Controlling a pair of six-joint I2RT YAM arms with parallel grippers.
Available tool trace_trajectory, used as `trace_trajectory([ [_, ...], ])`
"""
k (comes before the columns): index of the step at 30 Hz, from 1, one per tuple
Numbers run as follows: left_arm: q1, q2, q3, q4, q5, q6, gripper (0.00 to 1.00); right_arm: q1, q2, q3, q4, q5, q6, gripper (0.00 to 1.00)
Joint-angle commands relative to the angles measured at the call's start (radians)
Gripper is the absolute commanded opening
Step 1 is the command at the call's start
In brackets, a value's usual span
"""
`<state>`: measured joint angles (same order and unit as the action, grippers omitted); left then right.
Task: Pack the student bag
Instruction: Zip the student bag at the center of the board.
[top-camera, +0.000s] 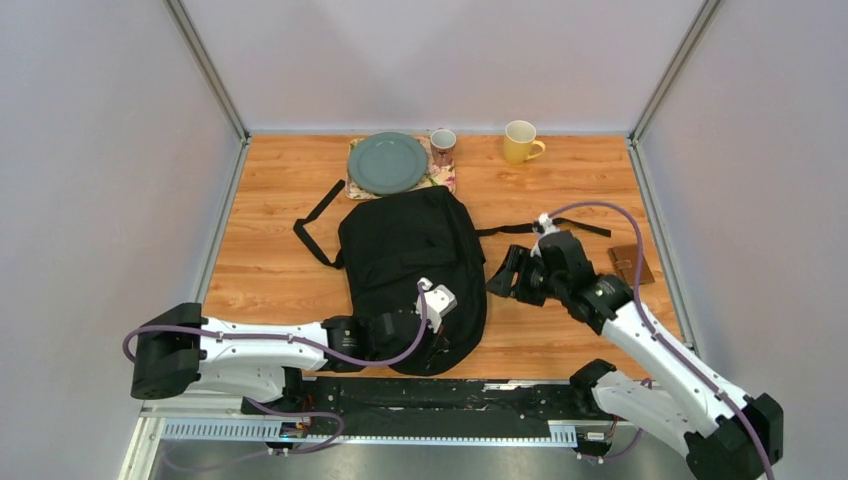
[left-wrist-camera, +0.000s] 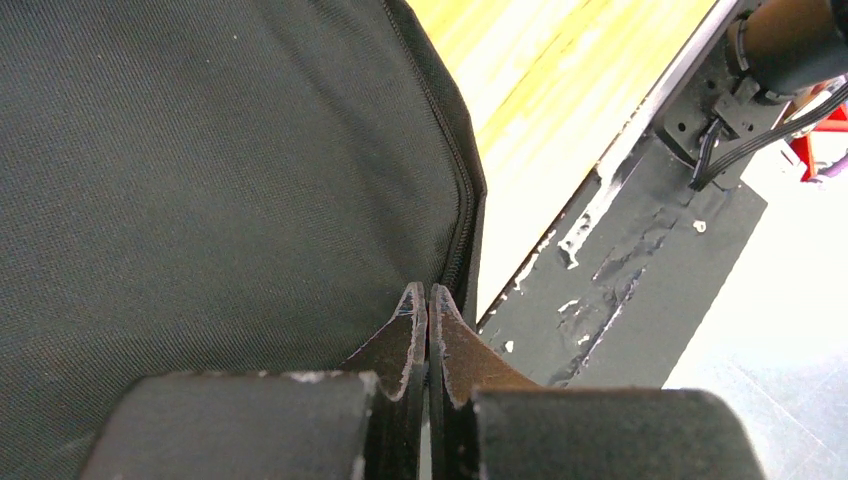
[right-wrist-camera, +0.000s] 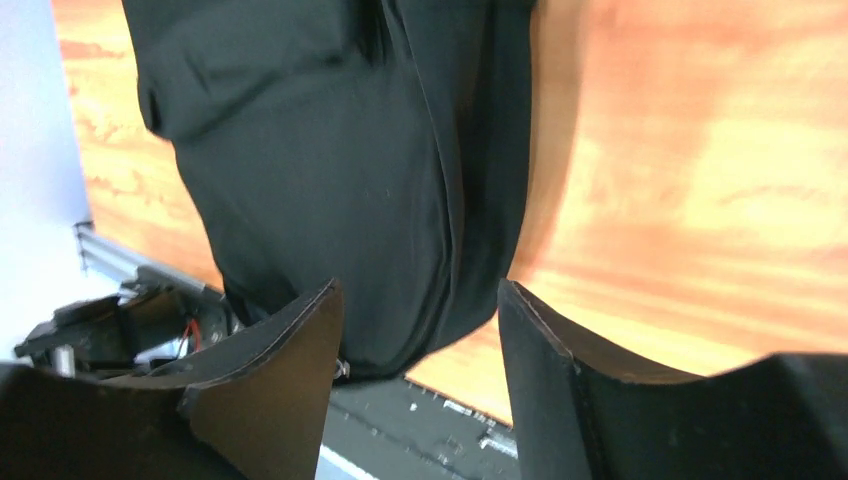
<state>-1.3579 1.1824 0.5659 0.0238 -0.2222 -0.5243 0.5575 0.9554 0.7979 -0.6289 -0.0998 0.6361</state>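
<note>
Student bag (top-camera: 405, 250) soft & floppy, prob light, so pinch seam/strap, not flat panel; L fingers (left-wrist-camera: 405, 345) pressed together, nothing seen held, R fingers (right-wrist-camera: 280, 370) apart, empty.

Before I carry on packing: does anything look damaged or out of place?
Nothing spilled or toppled. Only the black covering on the near rail, beside the student bag, is chipped and peeling, showing pale patches.

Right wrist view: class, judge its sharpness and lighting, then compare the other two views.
Right wrist view: table blurred and glaring, student bag nearly featureless; left wrist view: bag weave sharp, right edge blown out white; top view: evenly lit, crisp.
</note>
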Motion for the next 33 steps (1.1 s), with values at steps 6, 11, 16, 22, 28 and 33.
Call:
trace_trajectory([
  [6,0.003,-0.059,0.02,0.025,-0.026,0.029,0.0,0.16,-0.314,-0.39,0.256,-0.112,0.49,0.72],
  [11,0.003,-0.064,0.011,0.031,-0.023,0.027,0.0,0.189,-0.334,-0.47,0.402,-0.136,0.565,0.74],
  [16,0.003,-0.061,0.025,0.025,-0.023,0.043,0.0,0.202,-0.2,-0.417,0.379,-0.113,0.559,0.74],
  [22,0.003,-0.075,0.019,0.025,-0.032,0.037,0.0,0.206,-0.067,-0.413,0.478,-0.147,0.568,0.63],
  [28,0.003,-0.095,0.008,0.007,-0.043,0.032,0.0,0.206,-0.018,-0.339,0.44,-0.105,0.495,0.35],
  [33,0.003,-0.101,-0.006,-0.013,-0.048,0.015,0.0,0.18,-0.023,-0.306,0.374,-0.003,0.41,0.0],
])
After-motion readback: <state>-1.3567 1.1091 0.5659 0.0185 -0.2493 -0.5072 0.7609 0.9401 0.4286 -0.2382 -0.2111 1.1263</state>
